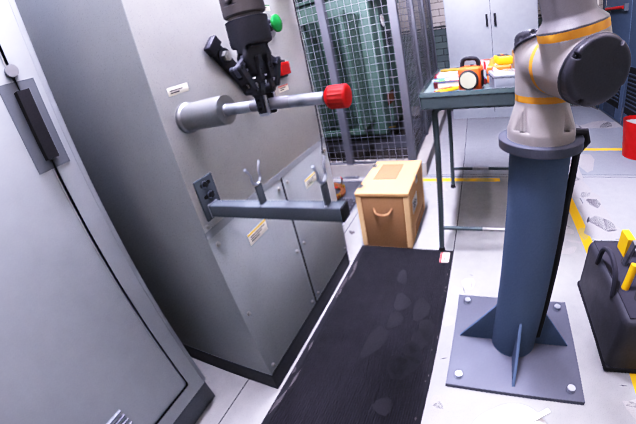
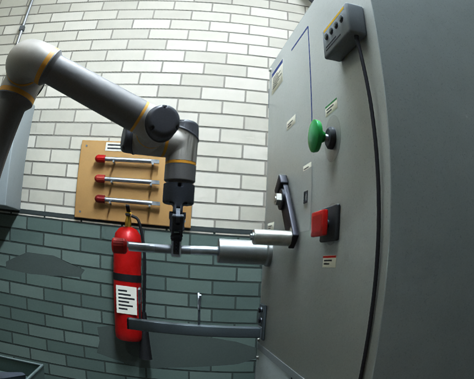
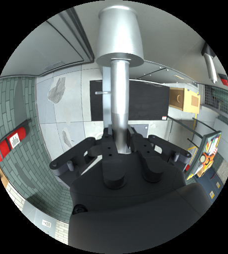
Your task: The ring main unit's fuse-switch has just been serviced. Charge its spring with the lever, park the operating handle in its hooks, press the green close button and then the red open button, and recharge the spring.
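The red open button [image 1: 284, 68] [image 2: 319, 223] is partly hidden behind my wrist in the side camera, and the green close button [image 1: 276, 22] [image 2: 317, 135] sits above it on the panel. The operating handle [image 1: 264, 104] [image 2: 188, 248] [image 3: 119, 100], a steel rod with a red cap [image 1: 337, 96] [image 2: 118, 245], sticks straight out from a thick socket on the panel and is clamped at mid-shaft by my closed gripper [image 1: 264, 102] [image 2: 176, 245] [image 3: 119, 136], which comes down from above. The black spring lever [image 1: 219, 55] [image 2: 287, 210] hangs on the panel beside it. The hooks [image 1: 289, 182] [image 2: 199, 302] stand empty below on a grey bracket.
Behind the handle is a brick wall with a red fire extinguisher [image 2: 127, 286] and a board of spare rods [image 2: 127, 179]. A cardboard box [image 1: 390, 202] and a green table [image 1: 466, 90] stand past the cabinet. My pedestal [image 1: 529, 250], a toolbox [image 1: 621, 305] and a black mat [image 1: 374, 330] occupy the floor.
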`<state>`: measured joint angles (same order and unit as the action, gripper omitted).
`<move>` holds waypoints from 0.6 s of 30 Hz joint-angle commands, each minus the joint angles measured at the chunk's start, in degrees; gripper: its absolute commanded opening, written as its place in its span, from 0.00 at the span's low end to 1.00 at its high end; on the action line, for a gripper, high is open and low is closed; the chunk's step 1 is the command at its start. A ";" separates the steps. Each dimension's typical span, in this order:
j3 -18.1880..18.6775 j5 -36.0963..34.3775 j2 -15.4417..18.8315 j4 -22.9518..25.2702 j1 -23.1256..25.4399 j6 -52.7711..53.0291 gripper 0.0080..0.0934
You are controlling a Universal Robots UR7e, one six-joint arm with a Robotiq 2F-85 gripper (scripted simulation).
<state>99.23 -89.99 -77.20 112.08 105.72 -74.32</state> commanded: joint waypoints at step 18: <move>2.50 0.00 -1.99 0.61 0.50 0.51 0.00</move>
<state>101.80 -89.99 -79.12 112.65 106.22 -73.80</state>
